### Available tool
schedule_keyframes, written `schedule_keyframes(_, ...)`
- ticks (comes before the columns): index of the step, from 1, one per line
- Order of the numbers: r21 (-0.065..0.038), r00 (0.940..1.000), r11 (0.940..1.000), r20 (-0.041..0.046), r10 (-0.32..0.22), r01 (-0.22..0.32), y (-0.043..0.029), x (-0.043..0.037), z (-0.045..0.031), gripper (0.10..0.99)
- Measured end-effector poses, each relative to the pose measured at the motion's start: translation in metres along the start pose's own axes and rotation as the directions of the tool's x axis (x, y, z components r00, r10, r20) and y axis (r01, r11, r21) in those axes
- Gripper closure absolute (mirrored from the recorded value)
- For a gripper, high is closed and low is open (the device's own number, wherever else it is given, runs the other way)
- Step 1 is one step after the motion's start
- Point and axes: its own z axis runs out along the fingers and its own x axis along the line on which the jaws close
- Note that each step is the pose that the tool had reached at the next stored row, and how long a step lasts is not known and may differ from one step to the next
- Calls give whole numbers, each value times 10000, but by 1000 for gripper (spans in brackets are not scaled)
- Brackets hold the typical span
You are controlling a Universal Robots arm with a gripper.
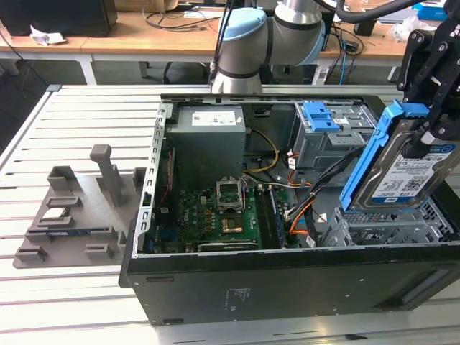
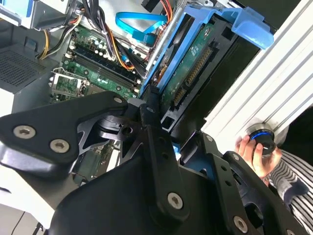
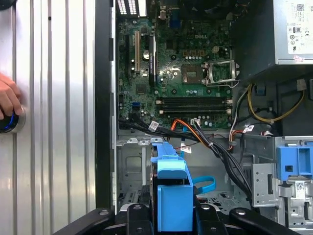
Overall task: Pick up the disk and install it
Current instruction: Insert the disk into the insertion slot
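In the exterior view we see the gripper at the right edge of the frame, its black fingers closed on the disk. The disk hangs tilted in the air, label facing us, with its blue carrier framing the silver body. It sits above the metal drive cage at the lower right corner of the open computer case. Left of it, in the middle of the frame, lies the green motherboard, and above that the grey power supply. A second blue carrier sits in a bay in the upper right of the case. On the slatted surface at the left stands a grey fixture tray.

In the second wrist view the gripper fills the lower half of the frame, and the disk runs from the centre up toward the upper right, showing its circuit-board underside. The motherboard lies in the upper left. A person's hand rests on a round button at the right edge.

In the first wrist view the disk stands edge-on at the bottom centre, clamped between the fingers. The motherboard spreads across the upper middle. A hand touches the button at the left edge.
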Motion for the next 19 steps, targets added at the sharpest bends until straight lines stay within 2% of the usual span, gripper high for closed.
schedule_keyframes(2,3,9999,10000,-112,6,-6,0,3,5,722)
schedule_keyframes(14,-16,9999,10000,-117,7,-8,-55,9,129,722)
schedule_keyframes(19,-31,9999,10000,-115,6,-6,-61,9,229,722)
